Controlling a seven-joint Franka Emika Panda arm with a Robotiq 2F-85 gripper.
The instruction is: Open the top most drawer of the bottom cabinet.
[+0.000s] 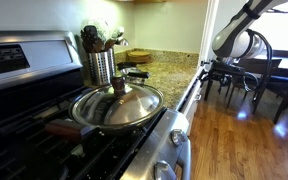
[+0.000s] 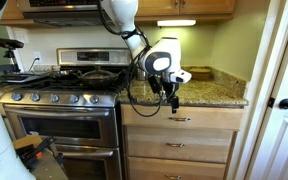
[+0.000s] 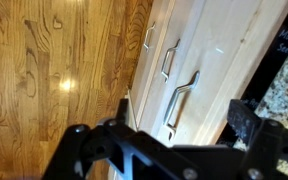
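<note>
The bottom cabinet (image 2: 179, 150) has pale drawer fronts with metal bar handles under a speckled granite countertop (image 2: 212, 93). The top most drawer (image 2: 204, 118) is closed, so nothing inside it shows. My gripper (image 2: 172, 98) hangs in front of the countertop edge, just above this drawer's handle (image 2: 179, 119). In the wrist view the top drawer (image 3: 219, 70) lies next to the granite, and its handle (image 3: 181, 100) runs between my two spread fingers. The gripper (image 3: 179, 122) is open and empty, short of the handle. It also shows beside the counter edge in an exterior view (image 1: 208, 68).
A steel stove (image 2: 59, 120) stands beside the cabinet. On it sits a lidded pan (image 1: 117, 105), with a utensil holder (image 1: 101, 62) behind. Two lower drawers (image 3: 154, 40) sit below the top one. Wooden floor (image 3: 54, 70), dining chairs (image 1: 246, 70) and a white door (image 2: 284, 110) are nearby.
</note>
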